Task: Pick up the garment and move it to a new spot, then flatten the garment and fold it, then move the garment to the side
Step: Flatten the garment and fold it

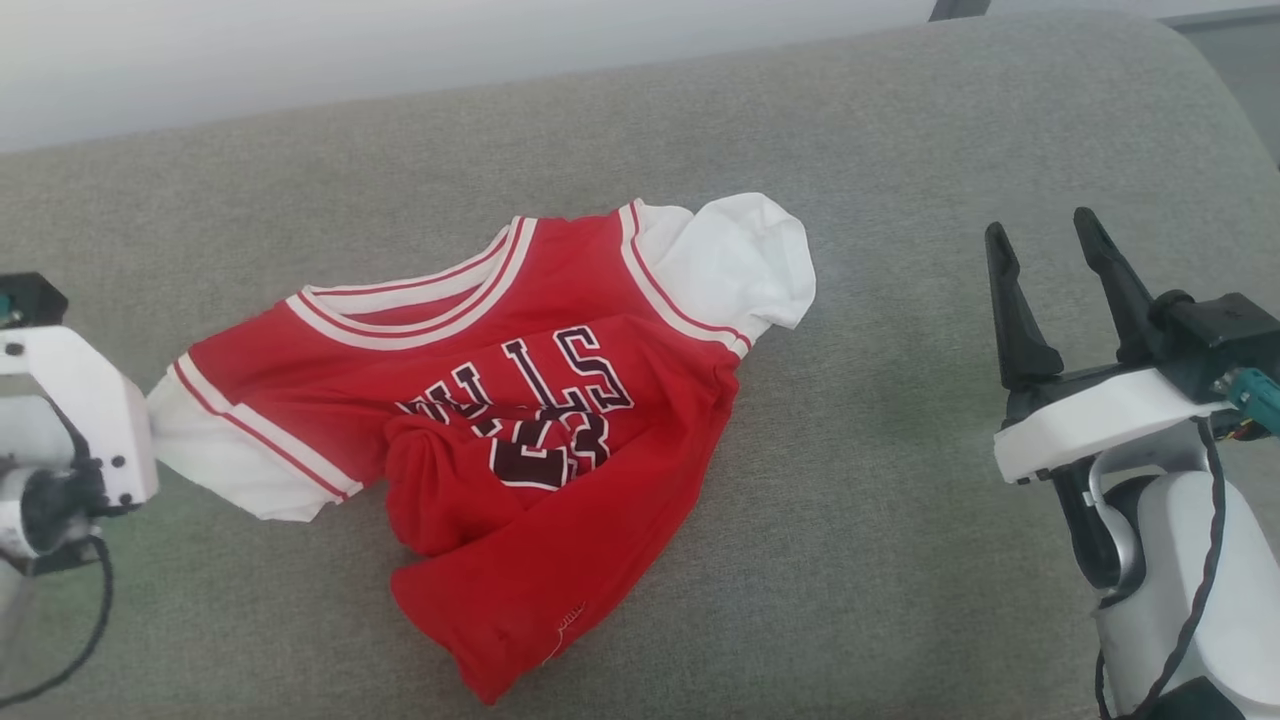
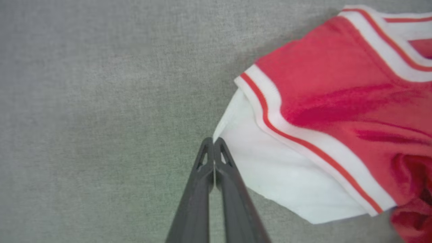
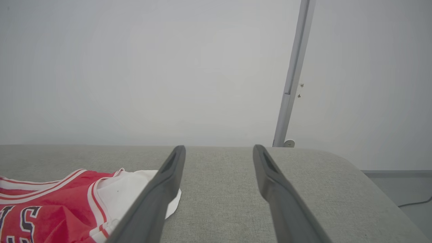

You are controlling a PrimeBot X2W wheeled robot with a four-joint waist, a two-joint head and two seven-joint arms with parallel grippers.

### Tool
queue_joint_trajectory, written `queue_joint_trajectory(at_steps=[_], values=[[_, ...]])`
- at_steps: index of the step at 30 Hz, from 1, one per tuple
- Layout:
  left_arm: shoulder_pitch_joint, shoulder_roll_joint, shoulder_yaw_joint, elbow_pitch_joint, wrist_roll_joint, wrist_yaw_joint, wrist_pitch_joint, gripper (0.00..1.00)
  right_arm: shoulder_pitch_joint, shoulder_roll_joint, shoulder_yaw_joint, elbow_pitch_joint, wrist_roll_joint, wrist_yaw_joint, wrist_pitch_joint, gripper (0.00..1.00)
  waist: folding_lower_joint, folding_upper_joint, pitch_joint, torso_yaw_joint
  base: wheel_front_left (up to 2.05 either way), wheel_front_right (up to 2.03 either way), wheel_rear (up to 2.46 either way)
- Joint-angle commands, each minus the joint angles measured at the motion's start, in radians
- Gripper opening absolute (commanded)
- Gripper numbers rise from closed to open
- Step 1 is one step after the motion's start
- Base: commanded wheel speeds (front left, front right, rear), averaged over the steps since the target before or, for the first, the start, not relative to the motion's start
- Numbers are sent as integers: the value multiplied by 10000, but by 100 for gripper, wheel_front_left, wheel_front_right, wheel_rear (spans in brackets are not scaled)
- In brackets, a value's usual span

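Observation:
The garment (image 1: pixel 540 400) is a red jersey with white sleeves, a striped collar and dark chest lettering. It lies crumpled on the grey cushion, hem bunched toward me. In the left wrist view my left gripper (image 2: pixel 214 140) is shut, its tips pinching the outer edge of the garment's (image 2: pixel 320 101) white sleeve. In the head view that sleeve is drawn to a point against the left wrist housing (image 1: pixel 90 420), which hides the fingers. My right gripper (image 1: pixel 1040 228) hovers open to the right of the garment, clear of it. Its fingers (image 3: pixel 168 189) frame bare cushion.
The grey fabric cushion (image 1: pixel 900 400) stretches wide, with bare room to the right and behind the garment. Its rounded right end (image 3: pixel 354 168) drops to a floor with a dark cable (image 3: pixel 415 202). A pale wall and an upright metal pole (image 3: pixel 293 74) stand behind.

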Motion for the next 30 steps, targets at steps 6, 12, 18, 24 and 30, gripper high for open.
queue_joint_trajectory(at_steps=[6,12,18,24,30], values=[[140,-527,323,569,-428,-251,-866,95,-49,-74,66,-184,52,1,218,100,0,0,55,155,0,0,0],[-175,-628,519,760,-741,-100,-636,100,43,-132,-11,-258,89,1,280,100,0,0,9,233,0,0,0],[-114,-851,472,672,-954,337,17,100,144,-107,-159,-424,33,1,359,100,0,0,36,233,0,0,0],[116,-977,313,783,-944,702,354,100,87,-84,-140,-518,28,1,392,100,0,0,140,104,0,0,0],[299,-1215,290,1039,-1221,772,688,0,101,-45,-112,-556,44,1,337,100,0,0,262,-46,0,0,0]])
